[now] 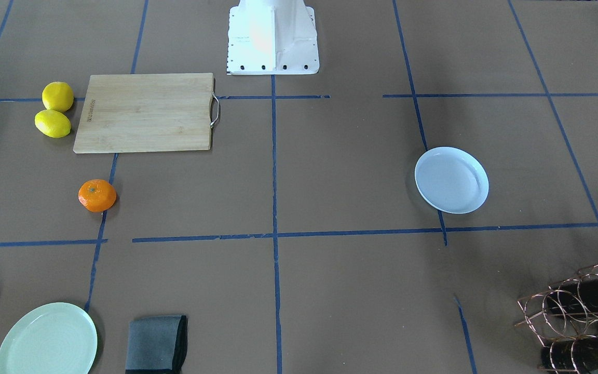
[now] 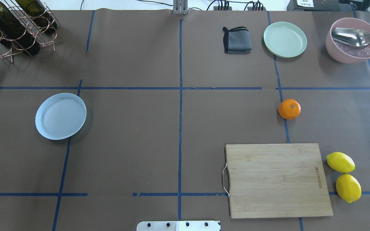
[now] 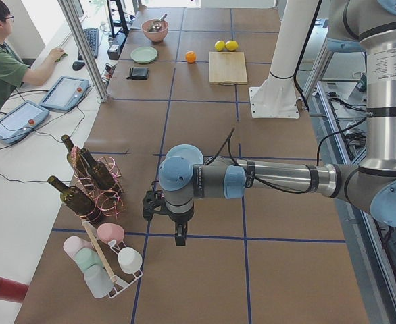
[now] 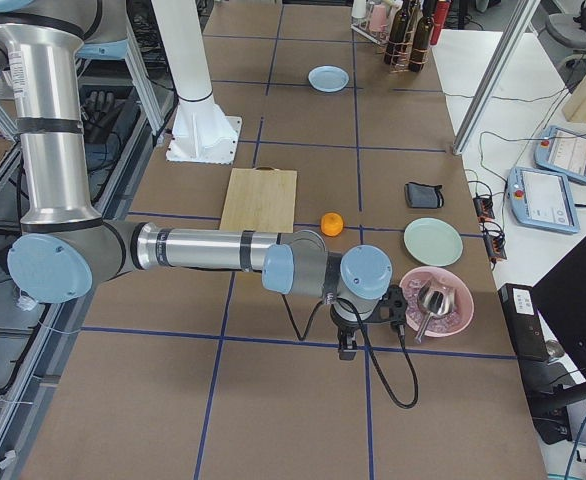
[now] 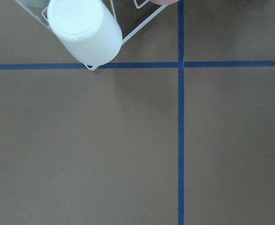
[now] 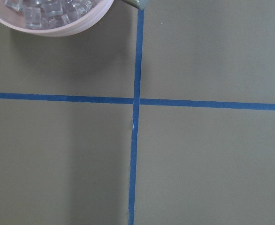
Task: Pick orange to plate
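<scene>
The orange (image 2: 289, 109) is pictured resting on the brown surface (image 2: 133, 144), on a blue tape line just beyond the wooden cutting board (image 2: 278, 179). 2 lemons (image 2: 340, 162) are seen side by side at the board's outer edge. The bluish-white plate (image 2: 60, 116) is set well apart, on the robot's left half. The left pincer (image 3: 179, 237) is held over the surface near a bottle rack (image 3: 93, 182), the right pincer (image 4: 345, 350) beside a pink bowl (image 4: 438, 300). Both pincers are wide open.
</scene>
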